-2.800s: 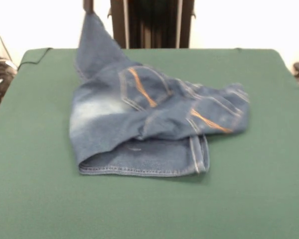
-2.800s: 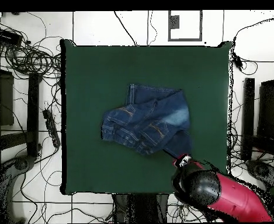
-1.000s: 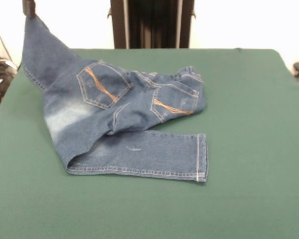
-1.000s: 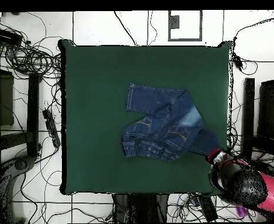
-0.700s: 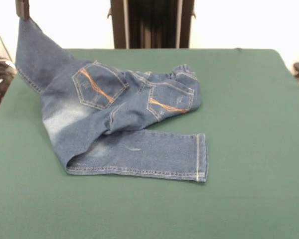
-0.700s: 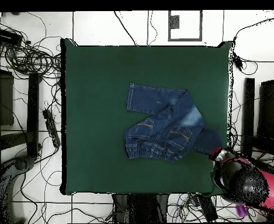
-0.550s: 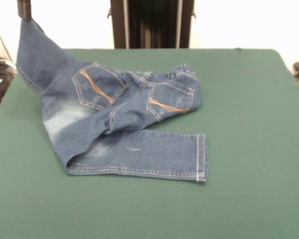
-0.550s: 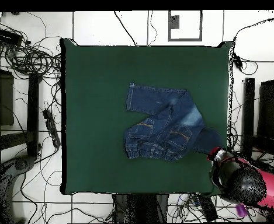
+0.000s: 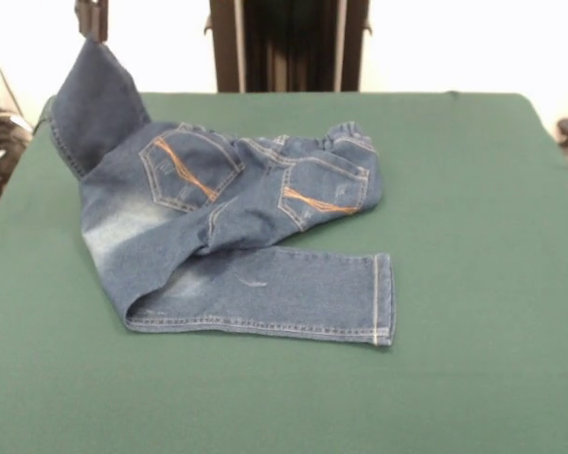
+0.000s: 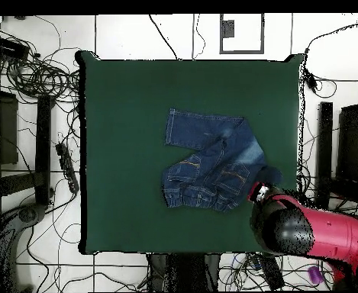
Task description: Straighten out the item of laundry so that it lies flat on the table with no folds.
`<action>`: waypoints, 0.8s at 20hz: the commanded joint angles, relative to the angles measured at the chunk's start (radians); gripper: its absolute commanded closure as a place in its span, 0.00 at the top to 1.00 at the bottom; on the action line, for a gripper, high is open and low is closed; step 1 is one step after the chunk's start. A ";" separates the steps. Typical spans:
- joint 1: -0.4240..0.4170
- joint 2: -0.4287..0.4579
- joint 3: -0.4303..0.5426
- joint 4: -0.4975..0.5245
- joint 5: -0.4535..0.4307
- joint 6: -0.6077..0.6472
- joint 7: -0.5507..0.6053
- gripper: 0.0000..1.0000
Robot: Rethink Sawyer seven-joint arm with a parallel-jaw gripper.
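Note:
The item of laundry, a small pair of blue jeans (image 9: pixel 237 218), lies crumpled on the green table (image 9: pixel 473 236), back pockets up. One leg stretches flat toward the front with its cuff at the right. The other leg rises at the far left up to my gripper (image 9: pixel 92 21), which is shut on its end. Seen from overhead, the jeans (image 10: pixel 208 160) sit right of the table's (image 10: pixel 120 137) middle. My gripper (image 10: pixel 259 194), under the red arm, is at their lower right corner, and the arm hides the lifted leg's end.
Cables (image 10: pixel 37 76) lie tangled on the floor off the table's left side in the overhead view. Dark stands (image 10: pixel 324 152) line its right side. The lifted leg hangs close to the table's corner (image 9: pixel 66 99).
My gripper has carried the leg's end back inward over the table's edge, to the right in the front view. The raised leg now stands steeper and shorter. The rest of the jeans has stayed put.

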 commanded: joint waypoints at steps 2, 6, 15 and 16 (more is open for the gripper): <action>0.048 -0.006 0.025 0.025 0.032 0.139 -0.047 0.00; -0.036 -0.016 0.058 -0.013 0.032 0.178 -0.176 0.00; -0.069 -0.093 0.095 -0.023 0.046 0.281 -0.201 0.00; -0.062 -0.108 0.095 -0.023 0.058 0.304 -0.192 0.00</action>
